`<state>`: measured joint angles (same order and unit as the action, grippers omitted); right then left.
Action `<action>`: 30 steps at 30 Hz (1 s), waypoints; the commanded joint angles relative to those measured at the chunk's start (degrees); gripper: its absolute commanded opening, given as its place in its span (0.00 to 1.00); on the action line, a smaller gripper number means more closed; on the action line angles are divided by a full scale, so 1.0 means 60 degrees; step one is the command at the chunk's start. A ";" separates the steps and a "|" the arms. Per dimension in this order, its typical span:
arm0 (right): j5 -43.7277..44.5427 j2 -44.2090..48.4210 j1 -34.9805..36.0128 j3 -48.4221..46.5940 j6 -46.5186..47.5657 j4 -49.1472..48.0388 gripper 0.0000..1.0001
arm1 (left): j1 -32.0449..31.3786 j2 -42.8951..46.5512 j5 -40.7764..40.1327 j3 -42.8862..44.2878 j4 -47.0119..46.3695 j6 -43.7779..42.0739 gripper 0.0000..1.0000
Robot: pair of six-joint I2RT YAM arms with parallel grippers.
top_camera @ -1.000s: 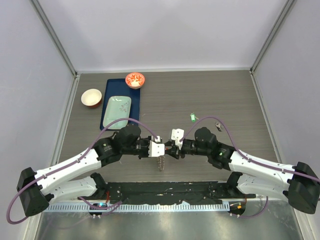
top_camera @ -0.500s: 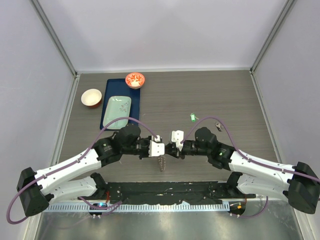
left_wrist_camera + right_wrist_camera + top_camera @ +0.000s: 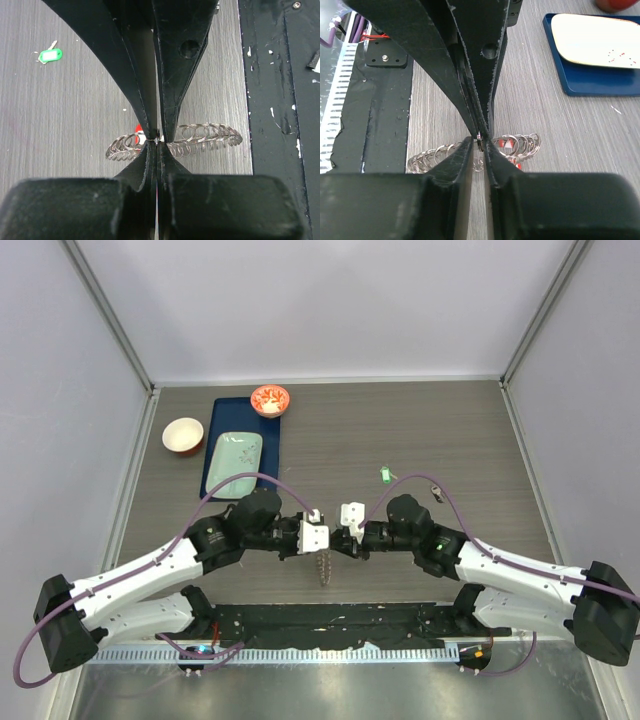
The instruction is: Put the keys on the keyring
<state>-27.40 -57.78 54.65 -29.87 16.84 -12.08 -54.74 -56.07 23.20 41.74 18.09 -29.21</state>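
both grippers meet over the near-middle of the table, and the keyring (image 3: 323, 566) sits directly under their tips, so for now the job is at the pinch point. left gripper (image 3: 157, 140) has its jaws closed flat together on the keyring's rim. the beaded arc runs crosswise to the fingers and sticks out on both sides of them. right gripper (image 3: 479, 141) comes in from the opposite side. its jaws are down to a sliver, clamped on a thin metal loop in line with that same arc. i read that loop as part of the ring, but the view is too tight to rule out a key's eyelet. the red key (image 3: 138, 130) lies right against the arc, just left of the left fingers. can't tell if it's threaded on or only touching. the green key (image 3: 382, 474) is loose on the table, well apart from the ring, on the far side and off to the right, with its long axis running roughly toward the far edge. a dark key (image 3: 437, 492) lies further right again. both loose keys are nearer the right arm, so my guess is the right arm fetches while the left keeps the ring pinned. the right would have to let go first.
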 commanded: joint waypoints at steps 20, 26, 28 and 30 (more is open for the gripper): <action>0.0216 0.1148 0.0046 0.0349 -0.0316 -0.1078 0.01 | 0.0216 0.2136 -0.0499 -0.2746 -0.4807 0.3135 0.32; 0.0099 0.1309 0.0032 0.0510 -0.0521 -0.1415 0.01 | 0.1066 0.2476 0.0644 -0.3470 -0.6427 0.4311 0.27; 0.0069 0.1309 0.0017 0.0539 -0.0580 -0.1546 0.01 | 0.1169 0.2388 0.1025 -0.3513 -0.6791 0.4574 0.27; 0.0069 0.1309 0.0017 0.0583 -0.0653 -0.1663 0.01 | 0.1271 0.2315 0.1244 -0.3601 -0.7100 0.4823 0.28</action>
<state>-26.52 -51.57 54.76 -26.04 14.35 -15.29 -48.14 -42.15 25.71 20.08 -13.50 -5.39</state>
